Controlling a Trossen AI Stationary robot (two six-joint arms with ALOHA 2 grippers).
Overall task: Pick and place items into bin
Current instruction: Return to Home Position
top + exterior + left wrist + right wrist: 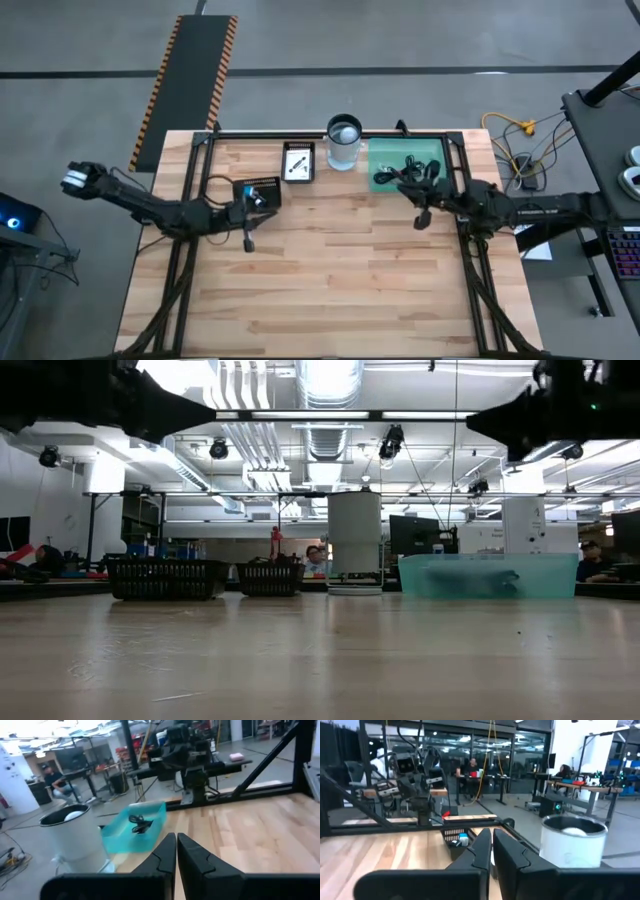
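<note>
A teal bin [405, 165] stands at the table's far right, with thin black coiled cables [140, 824] lying on its floor. It shows in the low view too [488, 575]. A small black basket [298, 162] at the far edge holds a white card with a black stick shape printed on it. A second black basket [455, 839] holds blue bits. My left gripper [250, 215] hovers left of centre, shut and empty [176, 852]. My right gripper [420, 205] hovers right of centre, near the bin's near edge, also shut and empty [491, 847].
A white cylindrical container [343, 142] stands between the far basket and the bin. The black table frame [200, 140] runs along the far edge and both sides. Bare wood [330, 280] covers the table's near half. People sit at desks in the room beyond.
</note>
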